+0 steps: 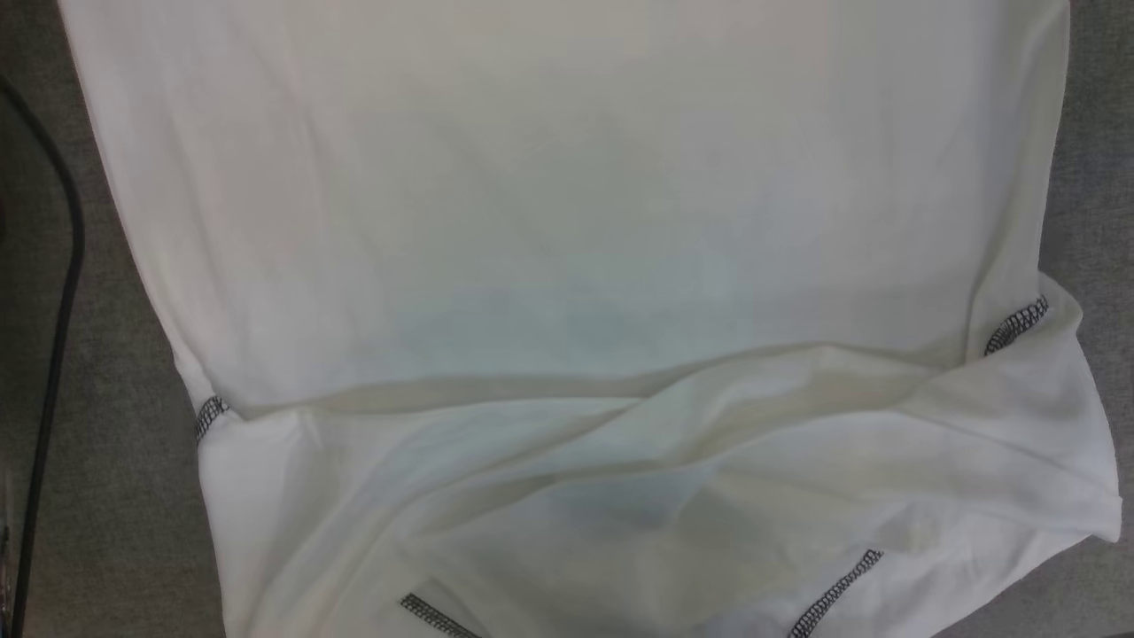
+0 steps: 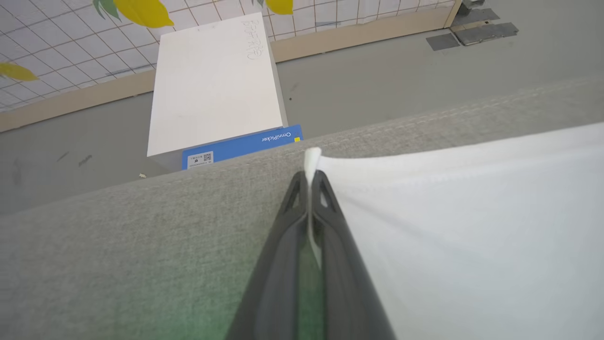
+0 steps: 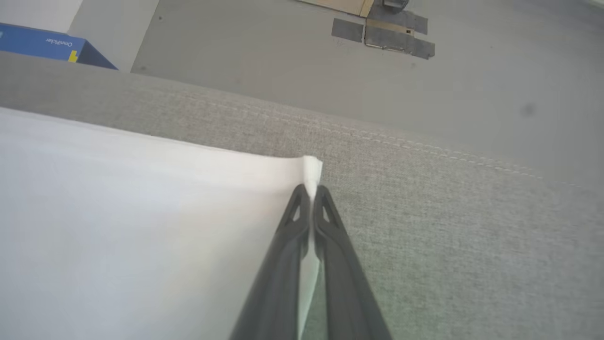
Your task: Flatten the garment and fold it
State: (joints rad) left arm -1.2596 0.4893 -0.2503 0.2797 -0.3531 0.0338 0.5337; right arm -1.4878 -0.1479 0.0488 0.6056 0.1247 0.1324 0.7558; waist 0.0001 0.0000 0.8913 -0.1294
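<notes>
We've got both far hem corners pinched: the left gripper (image 2: 310, 177) is clenched on a white corner of the garment (image 2: 472, 226), w/ a tuft of cloth poking out past the tips, and the right gripper (image 3: 311, 189) is clamped the same way on the opposite corner. The garment is spread over the grey fabric-covered counter (image 2: 118, 245), its body fairly smooth btwn the two grips and its hem near the counter's far edge. In the head view the near part, by the zigzag stitching (image 1: 1017, 322), is bunched into a long ridge (image 1: 620, 390) w/ loose folds below it. We judge the step is flattening, not folding yet. To do it well, pull both corners away from us together, same speed, same height, low over the counter, so the ridge draws out w/o skewing the hem. Equal tension L/R matters, since the right side looks more rumpled. Don't overshoot: the hem is already close to the far edge, and cloth could slide off toward the floor (image 2: 401, 71). Lay it down first, and let go only once the shoulders lie flat.
</notes>
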